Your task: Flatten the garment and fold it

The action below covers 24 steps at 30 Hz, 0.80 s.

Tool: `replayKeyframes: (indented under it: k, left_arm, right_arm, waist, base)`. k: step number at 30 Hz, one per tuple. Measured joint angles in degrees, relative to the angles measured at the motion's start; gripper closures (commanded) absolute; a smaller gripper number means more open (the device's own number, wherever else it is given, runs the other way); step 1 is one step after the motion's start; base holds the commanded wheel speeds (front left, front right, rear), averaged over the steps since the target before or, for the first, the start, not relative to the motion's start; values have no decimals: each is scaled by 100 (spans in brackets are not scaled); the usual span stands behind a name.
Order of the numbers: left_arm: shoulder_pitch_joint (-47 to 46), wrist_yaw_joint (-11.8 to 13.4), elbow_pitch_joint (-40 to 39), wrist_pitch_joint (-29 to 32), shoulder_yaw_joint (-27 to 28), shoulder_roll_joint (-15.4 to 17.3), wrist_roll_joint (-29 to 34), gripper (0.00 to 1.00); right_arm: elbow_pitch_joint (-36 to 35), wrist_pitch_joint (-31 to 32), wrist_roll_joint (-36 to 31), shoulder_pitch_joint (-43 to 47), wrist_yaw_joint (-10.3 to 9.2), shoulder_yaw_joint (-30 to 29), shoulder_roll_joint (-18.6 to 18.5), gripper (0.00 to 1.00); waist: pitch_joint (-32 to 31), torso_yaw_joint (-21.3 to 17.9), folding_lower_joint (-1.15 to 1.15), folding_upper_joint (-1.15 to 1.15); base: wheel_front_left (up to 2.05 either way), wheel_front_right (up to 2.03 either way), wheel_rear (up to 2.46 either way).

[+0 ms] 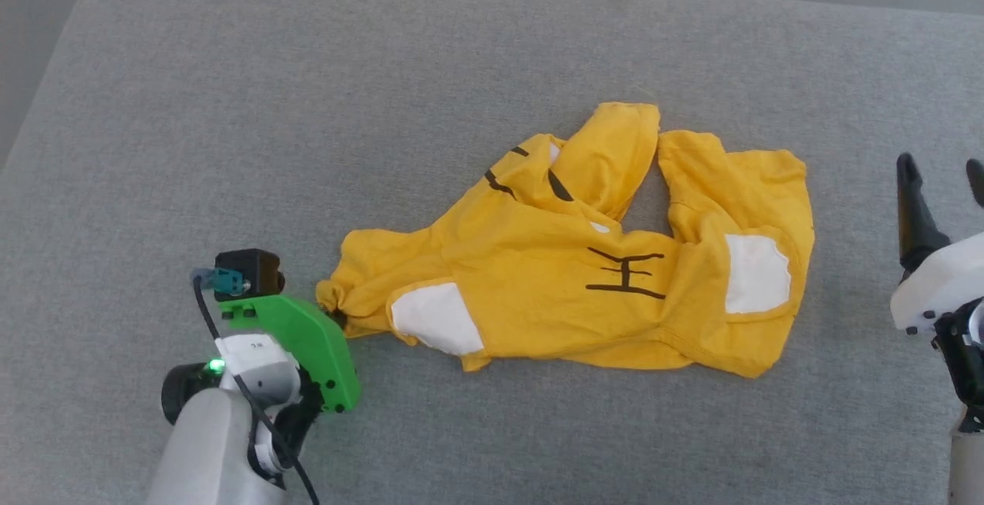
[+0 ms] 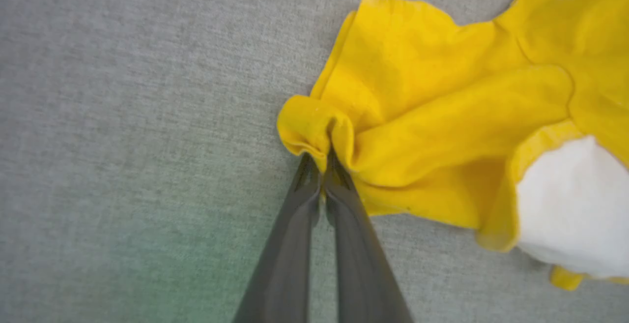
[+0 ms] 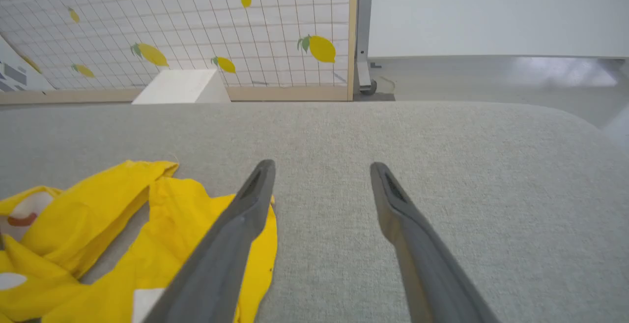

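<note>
The bright yellow short-sleeved cotton T-shirt with white rounded patches and black stripe marks (image 1: 584, 274) lies crumpled on the grey fabric-covered surface (image 1: 307, 105), a little toward 4 o'clock of the head view's middle. Its bunched corner at 9 o'clock sits between the tips of the left gripper (image 1: 336, 314). In the left wrist view the two dark fingers are pressed together on that puckered yellow fold (image 2: 314, 126), and the rest of the cloth spreads toward 2 o'clock. The pale left forearm comes up from 7 o'clock, its green wrist bracket (image 1: 307, 336) low over the surface, fingers aimed toward 1 o'clock.

The right gripper (image 1: 942, 174) stands at 3 o'clock of the shirt, apart from it, fingers spread wide and pointing to 12 o'clock. In the right wrist view the shirt lies at 8 o'clock, partly behind one finger (image 3: 236, 224).
</note>
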Motion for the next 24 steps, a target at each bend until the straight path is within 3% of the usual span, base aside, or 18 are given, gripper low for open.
replayKeyframes:
  k: [4, 7, 12, 24]
  left_arm:
    - [191, 10, -266, -493, 146, -176, -201, 100]
    - [443, 97, -609, -811, 253, -287, -352, 100]
    - [764, 263, -1049, -945, 225, -345, -477, 100]
    - [911, 403, -1171, -1036, -40, -396, -680, 100]
  right_arm:
    - [404, 647, -202, -80, 0, 188, -237, 0]
    - [759, 1501, -234, -272, 0, 547, -421, 0]
    - [1143, 2495, -299, -748, 0, 1133, -887, 0]
    - [1396, 3475, 269, -998, -19, 2302, -1677, 0]
  waist:
    - [-20, 100, 0, 0]
    - [-18, 162, 0, 0]
    - [62, 301, 0, 0]
    - [351, 626, 0, 0]
  base:
    - [0, 0, 0]
    - [0, 0, 0]
    - [0, 0, 0]
    - [0, 0, 0]
